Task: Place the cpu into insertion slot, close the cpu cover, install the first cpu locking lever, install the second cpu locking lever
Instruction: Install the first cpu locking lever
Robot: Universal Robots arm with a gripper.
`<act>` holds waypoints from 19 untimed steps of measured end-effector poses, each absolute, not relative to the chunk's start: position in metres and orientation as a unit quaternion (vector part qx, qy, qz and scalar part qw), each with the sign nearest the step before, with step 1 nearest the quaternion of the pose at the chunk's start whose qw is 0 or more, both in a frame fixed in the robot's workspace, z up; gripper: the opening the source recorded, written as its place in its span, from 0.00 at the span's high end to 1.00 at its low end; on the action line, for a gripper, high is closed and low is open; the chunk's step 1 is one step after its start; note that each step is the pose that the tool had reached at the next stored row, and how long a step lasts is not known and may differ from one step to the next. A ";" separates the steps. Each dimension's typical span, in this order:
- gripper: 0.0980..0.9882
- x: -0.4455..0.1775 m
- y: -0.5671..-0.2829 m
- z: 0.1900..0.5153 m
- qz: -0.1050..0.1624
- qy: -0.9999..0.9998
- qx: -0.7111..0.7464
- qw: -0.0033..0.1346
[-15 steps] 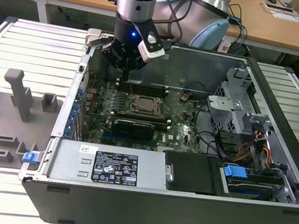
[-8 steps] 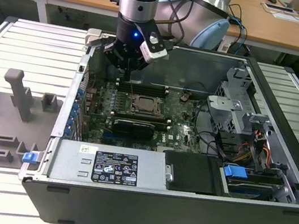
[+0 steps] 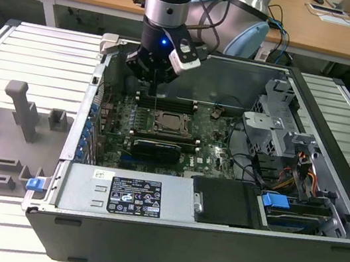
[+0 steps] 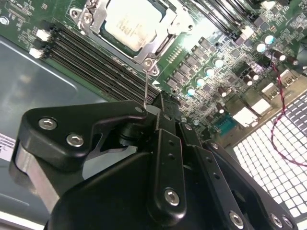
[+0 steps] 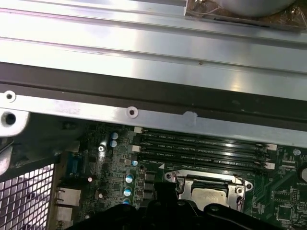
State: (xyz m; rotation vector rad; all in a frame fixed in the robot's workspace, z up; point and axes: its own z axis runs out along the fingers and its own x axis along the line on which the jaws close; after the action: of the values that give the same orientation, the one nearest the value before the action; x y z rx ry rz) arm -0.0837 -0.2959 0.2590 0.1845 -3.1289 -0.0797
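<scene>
The cpu (image 4: 125, 23), pale and silvery, lies in the insertion slot (image 3: 169, 125) on the motherboard. The silver cpu cover (image 4: 167, 39) is folded down around it. A thin wire locking lever (image 4: 145, 84) stands up from the socket's corner and runs into my black fingertips. My gripper (image 4: 152, 106) hangs just above the memory slots beside the socket, shut on that lever. In the exterior view the gripper (image 3: 156, 87) sits over the socket's far side, with the lever (image 3: 155, 104) below it. The first wrist view shows the cpu (image 5: 209, 195) under its cover (image 5: 238, 189).
Long black memory slots (image 5: 201, 146) run between the socket and the case wall (image 5: 144, 114). A black graphics card (image 3: 153, 149) lies on the near side of the socket, with the power supply (image 3: 124, 193) in front. The drive cage (image 3: 276, 128) and cables fill the exterior view's right.
</scene>
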 end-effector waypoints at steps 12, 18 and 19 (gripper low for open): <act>0.99 -0.067 -0.296 0.257 -0.025 -0.998 0.056 0.003; 0.99 -0.061 -0.296 0.256 -0.028 -0.998 0.051 0.003; 0.99 -0.061 -0.296 0.255 -0.038 -0.998 0.047 0.002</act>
State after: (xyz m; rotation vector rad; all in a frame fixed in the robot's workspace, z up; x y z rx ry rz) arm -0.0607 -0.2959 0.2553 0.1476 -3.1316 -0.1204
